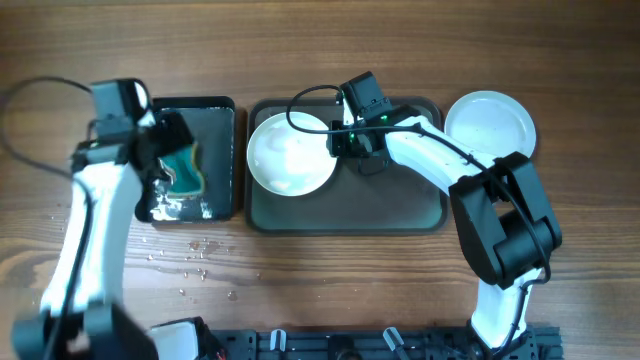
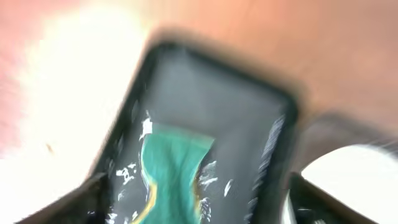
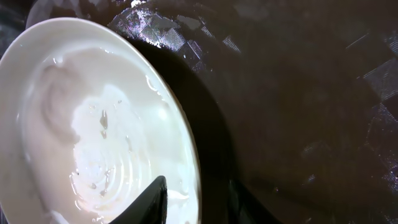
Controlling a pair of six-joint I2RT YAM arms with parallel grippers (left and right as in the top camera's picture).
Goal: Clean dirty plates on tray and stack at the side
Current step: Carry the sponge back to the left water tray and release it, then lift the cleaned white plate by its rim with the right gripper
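The overhead camera looked straight down on the table point(image 1: 330, 280). The left wrist camera looked down, blurred, on the black tray point(image 2: 239, 121) and sponge point(image 2: 171, 171). The right wrist camera hung very near the plate point(image 3: 93, 112) on the grey tray point(image 3: 311, 124) — overhead showed all these too.

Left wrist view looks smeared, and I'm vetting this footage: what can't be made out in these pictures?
Left wrist: motion blur smears the sponge and black tray.
Overhead: anything under the side plate, hidden by it.
Right wrist: tray plate, cut off by left and bottom edges.
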